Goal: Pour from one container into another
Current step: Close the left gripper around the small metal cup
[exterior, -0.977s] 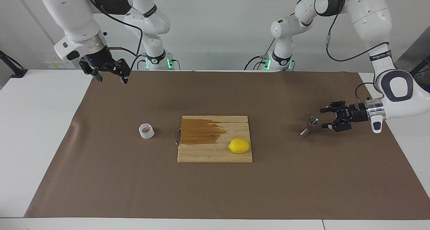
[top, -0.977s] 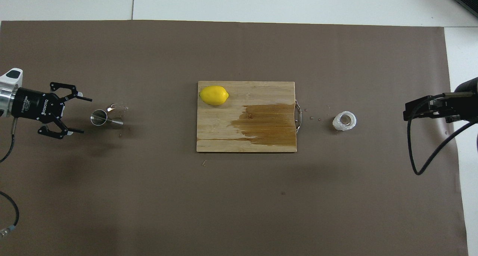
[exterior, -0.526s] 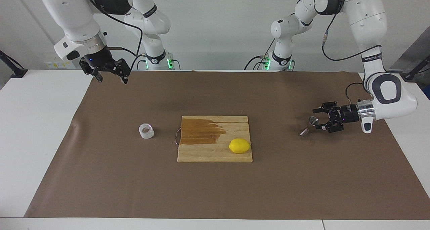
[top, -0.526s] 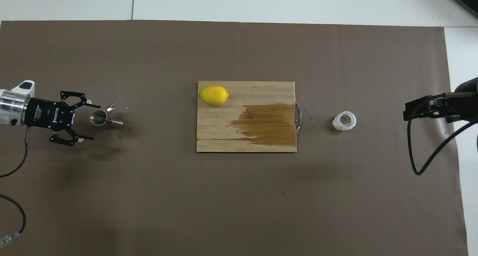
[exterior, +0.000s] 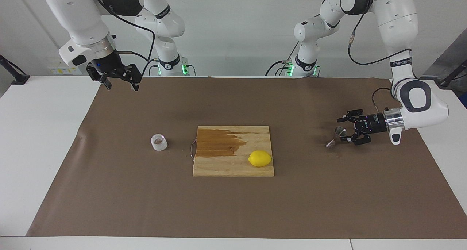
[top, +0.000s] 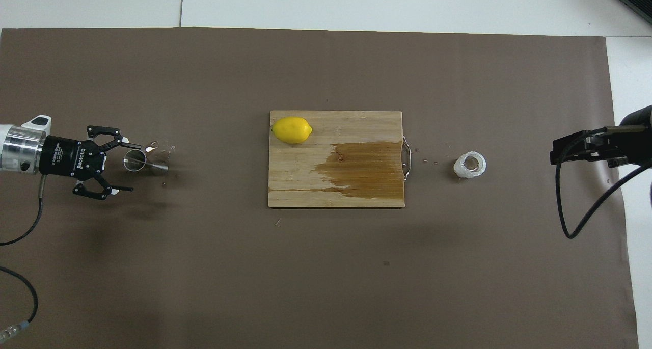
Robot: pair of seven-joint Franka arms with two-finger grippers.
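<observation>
The cup point(exterior: 159, 142) stands untouched on the brown mat point(exterior: 146, 206), near the handle end of the cutting board point(exterior: 233, 166), toward the right arm's end of the desk. The jigger point(exterior: 336, 136) stands toward the left arm's end, with the left gripper point(exterior: 343, 129) level beside it, fingers spread and not gripping. The right gripper point(exterior: 120, 84) waits with fingers spread above the mat's corner. Judging by this, neither vessel is picked up and all the pouring remains.

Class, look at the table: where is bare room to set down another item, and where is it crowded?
Free: brown mat between the cutting board and the robots, and mat between board and clear cup. Crowded: around the jigger, where the open left end effector sits.
</observation>
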